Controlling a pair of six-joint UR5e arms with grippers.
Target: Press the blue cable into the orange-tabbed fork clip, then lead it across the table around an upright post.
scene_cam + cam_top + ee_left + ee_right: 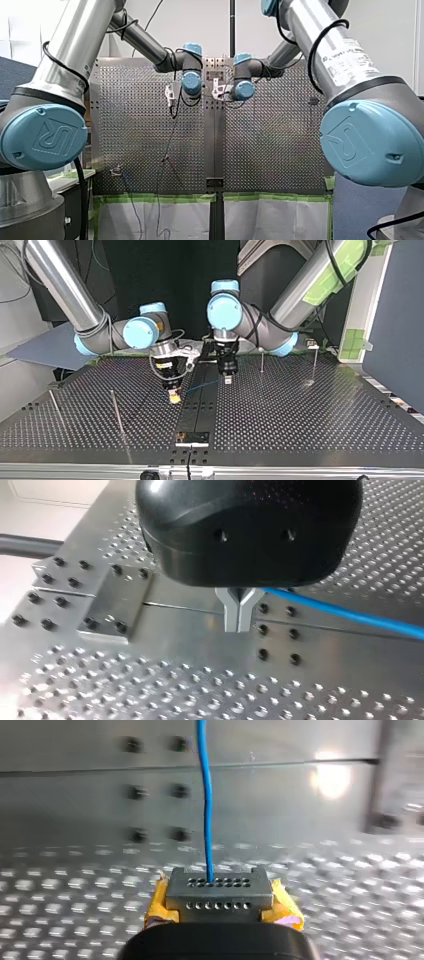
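Front view, arms: my left arm (145,42) and my right arm (287,50) come in from the side edges. Their wrists are close together over the far middle of the tabletop (135,130).
Top view, right gripper (174,396): tip down, touching or just above the tabletop, just beside the plain centre strip (200,405). Its yellow pads (174,399) show at the tip.
Top view, left gripper (228,379): upright over the other edge of the strip, near the right gripper.
Top view, blue cable (204,385): one short, nearly straight run across the strip from one pincer to the other, in the middle of the tabletop.
Top view, upright posts (117,412): four thin rods, two toward each side edge, all well apart from the cable.
Left wrist view, pincer: the metal fingers (239,614) are pressed together over the strip. The cable comes out at their root and runs off sideways, so they are pinching it.
Right wrist view, pincer: the grey tips between the yellow pads are closed on the cable, which runs straight ahead over the strip's bolt holes.
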